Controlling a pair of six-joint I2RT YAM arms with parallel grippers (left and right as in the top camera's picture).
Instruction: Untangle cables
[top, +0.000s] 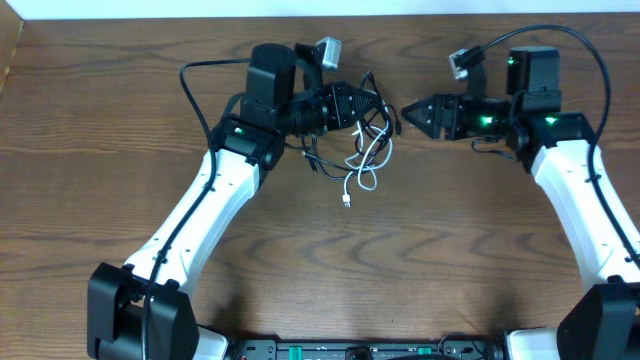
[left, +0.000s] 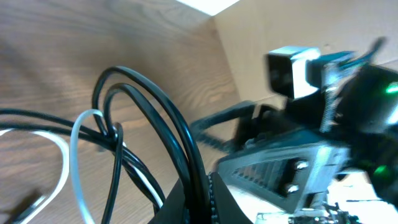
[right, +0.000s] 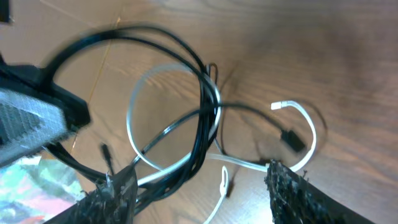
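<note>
cables (top: 360, 150) limp, light, snag-prone | left fingers (top: 372, 108) clenched on black cable (left: 155, 106) | right fingers (top: 410, 113) spread, empty | grab white cord (top: 372, 178) near free plug (top: 347, 203)

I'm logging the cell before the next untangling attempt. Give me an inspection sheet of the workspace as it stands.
Surface: wood-grain table.
Job's things: white cable and black cable looped together in one tangle, with a white plug end trailing toward the near side.
Clutter: nothing seen.
Grippers: left gripper shut on the black cable's loops; right gripper open, pointed at the tangle.
Cables: thick black leads run along the arms, away from the tangle.
Surroundings: pale board beyond the far table edge.
</note>
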